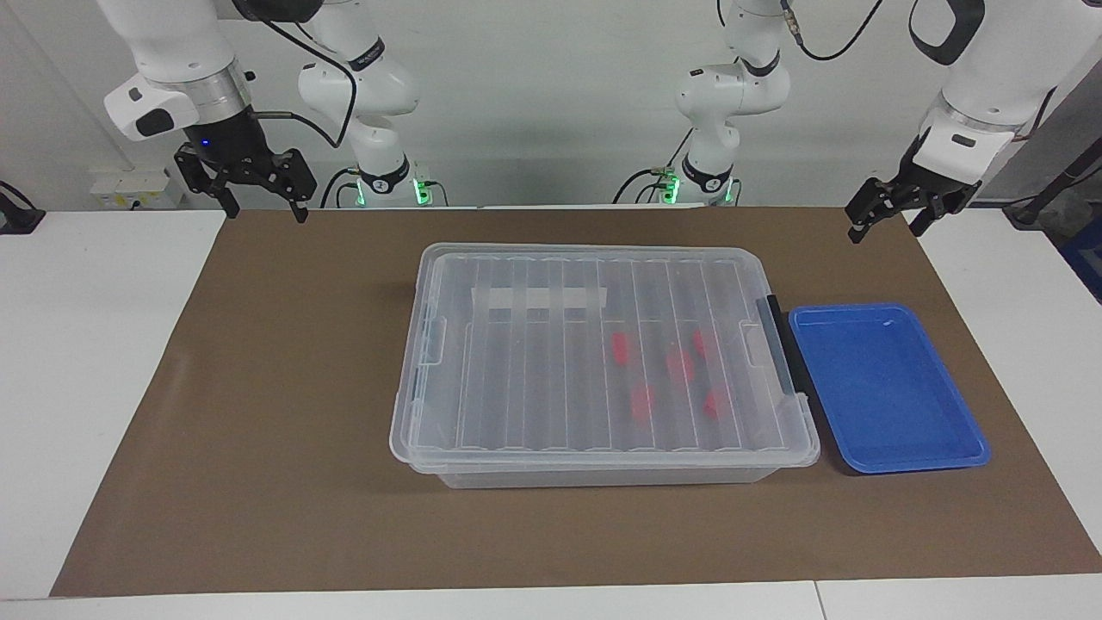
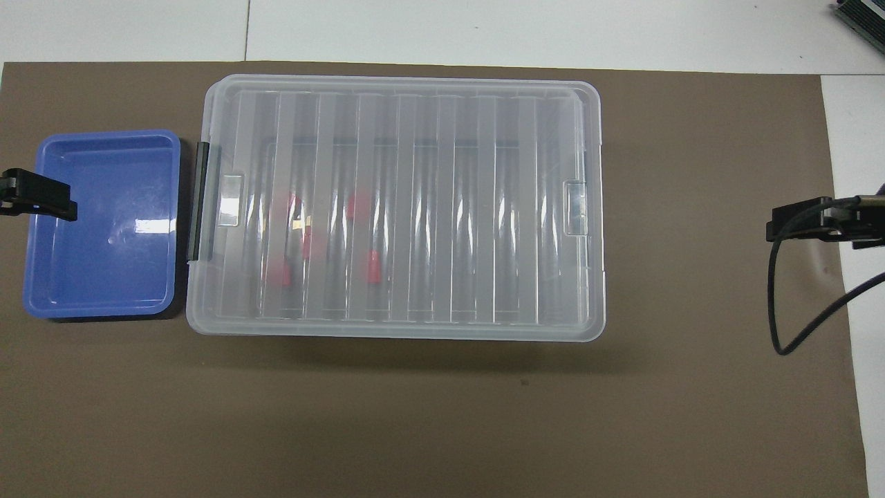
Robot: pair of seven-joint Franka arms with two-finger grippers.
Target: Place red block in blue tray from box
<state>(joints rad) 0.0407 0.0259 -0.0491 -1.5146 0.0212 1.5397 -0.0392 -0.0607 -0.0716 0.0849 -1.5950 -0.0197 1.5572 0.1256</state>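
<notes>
The box (image 1: 534, 370) (image 2: 442, 207), a clear bin, sits mid-mat with its ribbed lid closed. Several red blocks lie inside under the lid, toward the left arm's end; one red block (image 1: 620, 347) (image 2: 359, 205) shows blurred through the ribs. Beside the box's black latch (image 1: 779, 344) lies the blue tray (image 1: 887, 387) (image 2: 104, 235), with nothing in it. My left gripper (image 1: 885, 227) (image 2: 38, 197) hangs open, high over the mat's edge by the tray, touching nothing. Over the mat's edge at the right arm's end, my right gripper (image 1: 264, 211) (image 2: 795, 225) also hangs open, holding nothing.
A brown mat (image 1: 284, 413) covers the white table (image 1: 77, 344). A black cable (image 2: 781, 304) loops down from the right wrist. White glare shows on the lid.
</notes>
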